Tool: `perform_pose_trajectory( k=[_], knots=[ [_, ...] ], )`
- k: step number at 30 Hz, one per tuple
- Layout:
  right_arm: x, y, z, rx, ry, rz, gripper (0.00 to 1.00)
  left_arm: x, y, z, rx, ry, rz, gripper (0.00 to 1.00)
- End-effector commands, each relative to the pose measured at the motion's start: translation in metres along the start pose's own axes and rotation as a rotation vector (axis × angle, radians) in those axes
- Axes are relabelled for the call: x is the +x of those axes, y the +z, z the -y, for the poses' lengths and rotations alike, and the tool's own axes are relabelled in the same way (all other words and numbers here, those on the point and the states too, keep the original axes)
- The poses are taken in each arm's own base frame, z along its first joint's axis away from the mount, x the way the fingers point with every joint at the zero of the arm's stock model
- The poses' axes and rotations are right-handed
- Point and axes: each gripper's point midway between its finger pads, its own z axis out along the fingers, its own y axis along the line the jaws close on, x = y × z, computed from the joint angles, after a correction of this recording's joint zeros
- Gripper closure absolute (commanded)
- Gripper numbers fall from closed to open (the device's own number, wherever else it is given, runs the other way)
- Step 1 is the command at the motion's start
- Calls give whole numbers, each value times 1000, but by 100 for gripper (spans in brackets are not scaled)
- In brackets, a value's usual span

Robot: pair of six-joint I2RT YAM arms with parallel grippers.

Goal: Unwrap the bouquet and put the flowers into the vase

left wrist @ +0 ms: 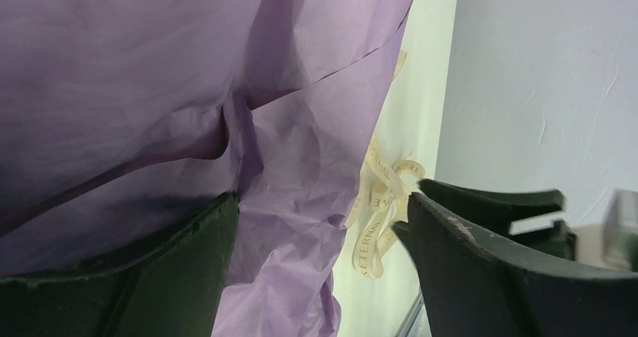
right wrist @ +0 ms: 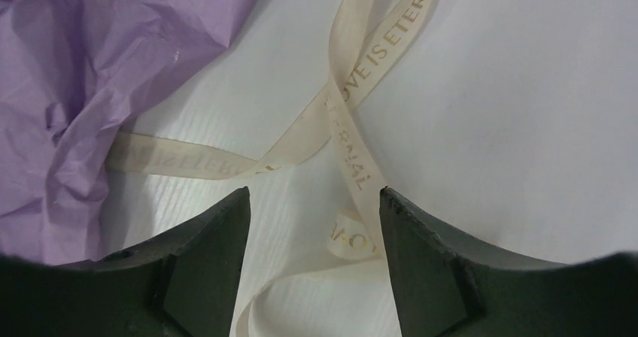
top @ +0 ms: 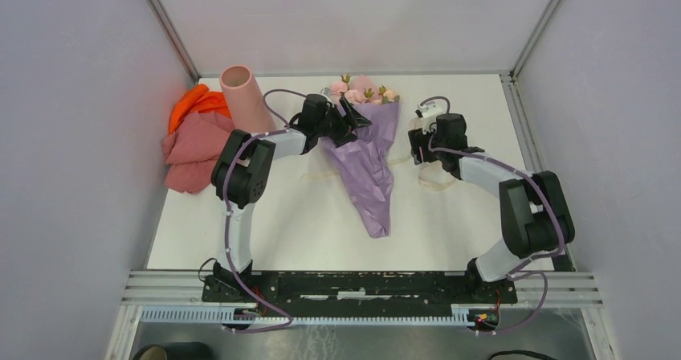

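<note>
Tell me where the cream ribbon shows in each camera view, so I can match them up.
Top external: the ribbon lies on the table, just right of the purple paper.
Left wrist: lower middle, right of the paper.
Right wrist: centre, crossed loops running down between the open fingers.
Shared landmark: the purple paper, bordering the ribbon in all three.

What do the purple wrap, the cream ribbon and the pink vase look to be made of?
Purple wrap: thin matte tissue-like paper, judging by its fine sharp creases. Cream ribbon: woven fabric, likely satin, with faint sheen and gold printed lettering. Pink vase: rigid and matte with no glare; ceramic or plastic, cannot tell which.
</note>
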Motion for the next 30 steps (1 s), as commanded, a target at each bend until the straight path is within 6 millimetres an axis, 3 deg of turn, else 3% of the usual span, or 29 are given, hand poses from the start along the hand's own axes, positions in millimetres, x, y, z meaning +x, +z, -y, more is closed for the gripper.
perform_pose_trajectory(
  k=[1, 10, 18, 22, 26, 30],
  knots=[
    [-26, 28, -10, -57, 25, 63, 32, 25, -4, -29, -101, 5, -63, 11],
    [-33, 60, -12, -68, 27, 24, 42, 30, -1, -37, -113, 3, -73, 11],
    [-10, 70, -8, -25, 27, -49, 44, 28, -7, -32, -106, 10, -64, 11],
    [4, 67, -4, 23, 29, -87, 44, 26, -9, -41, -156, -2, -46, 8],
    [25, 68, -12, -6, 49, -123, 57, 25, -10, -41, -165, 2, -43, 4],
    [48, 66, -18, -6, 97, -150, 62, 26, -13, -36, -151, 7, -47, 0]
  ],
)
